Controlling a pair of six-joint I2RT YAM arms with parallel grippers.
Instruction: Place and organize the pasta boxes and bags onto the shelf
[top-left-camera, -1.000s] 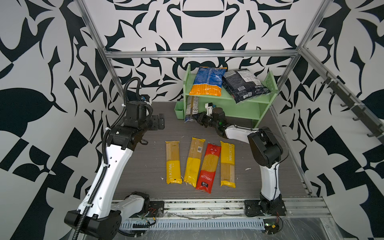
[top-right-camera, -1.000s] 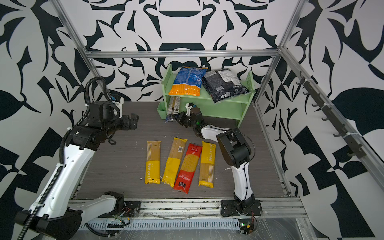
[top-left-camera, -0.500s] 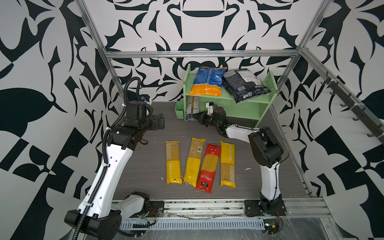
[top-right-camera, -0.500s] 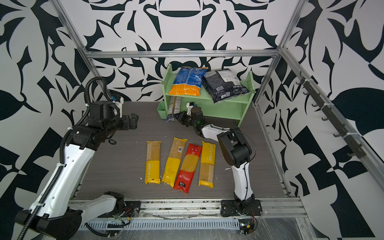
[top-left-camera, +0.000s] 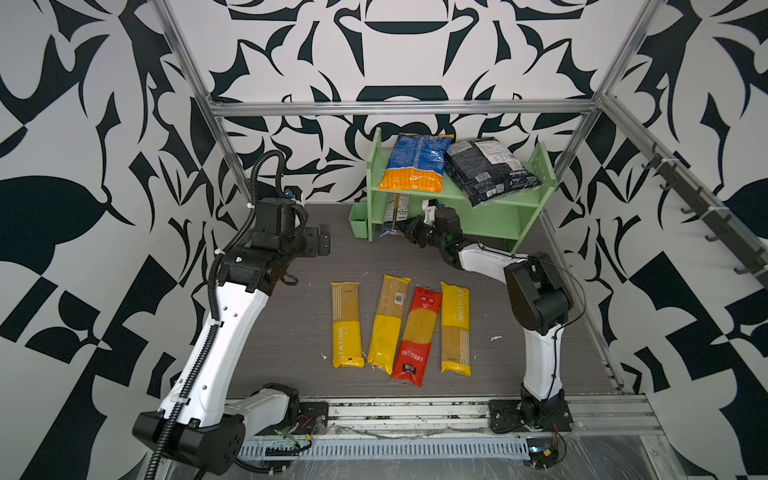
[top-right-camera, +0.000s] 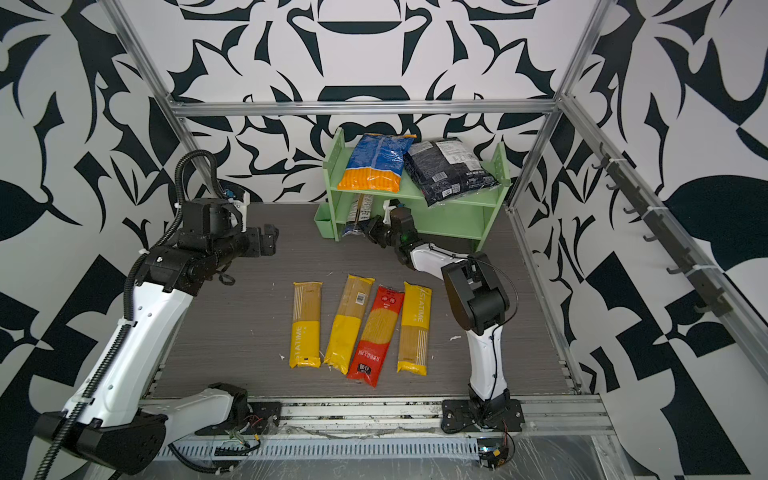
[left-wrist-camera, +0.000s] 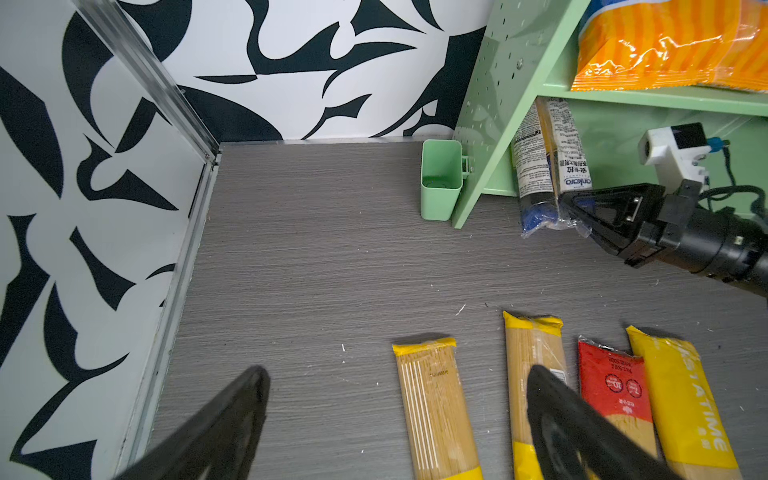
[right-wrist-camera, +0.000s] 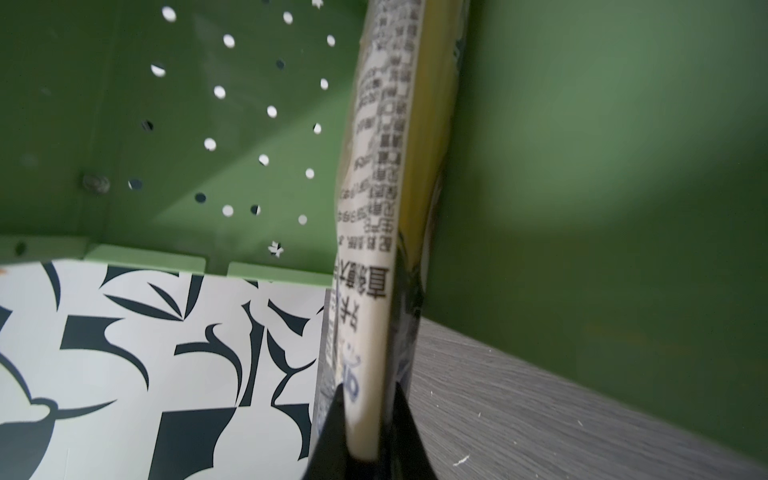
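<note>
Light green and widest of all, the shelf (top-left-camera: 544, 166) takes the right gripper (top-left-camera: 409, 230) at the mouth of its lower tier. On the tier above that gripper lie the blue-and-orange bag (top-left-camera: 417, 166) and the black bag (top-left-camera: 490, 170), flat and side by side, the black one hanging a little over the front edge. Behind the gripper, toward the robot's base, four long packs (top-left-camera: 388, 324) lie in a row on the table (top-left-camera: 299, 299), three yellow and one red pack (top-left-camera: 415, 336), not yet shelved.

The navy pack (left-wrist-camera: 540, 166) stands steeply tilted near the hole-dotted side panel. The right gripper's jaws are closed on its lower end, I judge to steady it upright so it takes little room. The left gripper (top-left-camera: 322, 245) hangs wide open and empty, well apart from the right one. A small green cup (top-left-camera: 359, 220) hangs on the shelf's outer side, beyond the held pack.
</note>
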